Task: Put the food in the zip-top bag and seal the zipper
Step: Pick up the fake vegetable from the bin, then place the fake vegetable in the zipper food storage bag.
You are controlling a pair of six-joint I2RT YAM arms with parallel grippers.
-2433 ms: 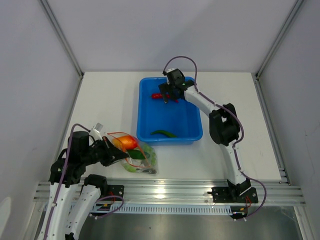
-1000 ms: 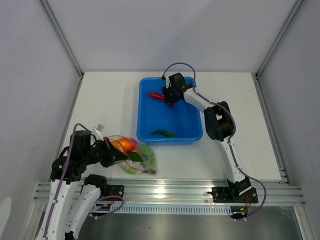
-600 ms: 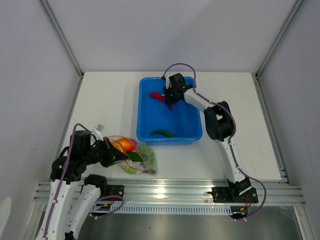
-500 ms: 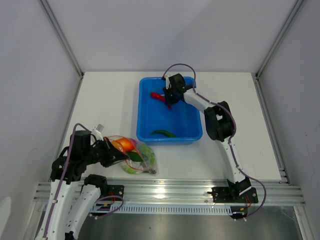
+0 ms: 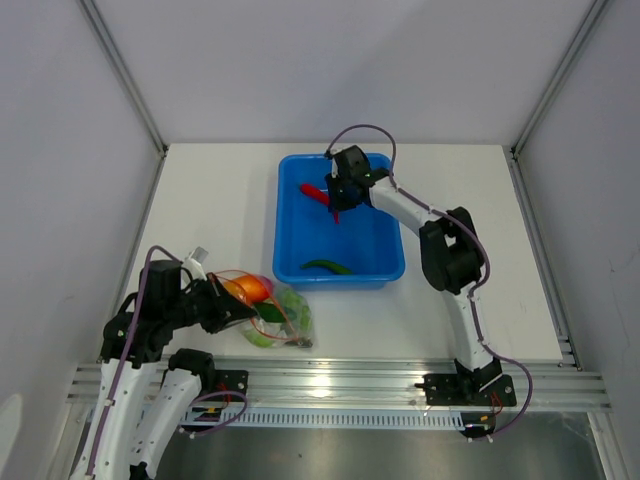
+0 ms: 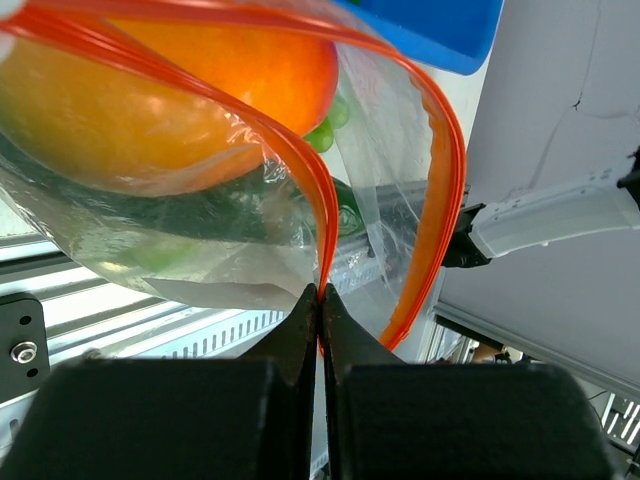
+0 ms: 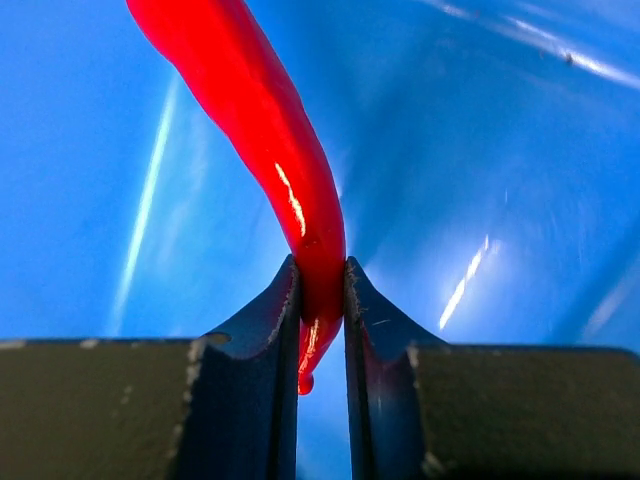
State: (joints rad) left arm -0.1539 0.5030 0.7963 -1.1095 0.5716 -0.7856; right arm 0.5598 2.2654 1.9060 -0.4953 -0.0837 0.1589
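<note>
White matte table [image 5: 200,200], closed in by plain grey walls [image 5: 300,60] with aluminium frame posts [image 5: 125,75] running up the corners. A slotted metal rail [image 5: 330,380] runs along the near edge, where my arm bases are bolted. The blue bin [image 5: 375,245] sits far-middle on the table.

Right arm: reaches forward and left from its base, elbow raised, forearm slanting over the bin's far right corner, wrist tipped down into the bin. The right claw [image 5: 335,205] is pinching the red chili [image 5: 315,191] near one tip, a finger on each side. The rest of the chili arcs away from the fingertips over the bin floor. I can't tell if it is off the floor. A green pepper [image 5: 325,266] lies by the bin's near wall, well apart from this claw, toward the arm's base.

Left arm: folded low by its base, forearm pointing right. The left claw [image 5: 235,308] is pressed together on one lip of the zipper [image 6: 325,235]. The other lip bows away beside the fingertips, so the mouth gapes. The zip-top bag [image 5: 296,322] lies on the table straight ahead of this claw. An orange piece [image 5: 255,288] sits inside it just past the fingertips, with green pieces [image 5: 270,312] beyond.
</note>
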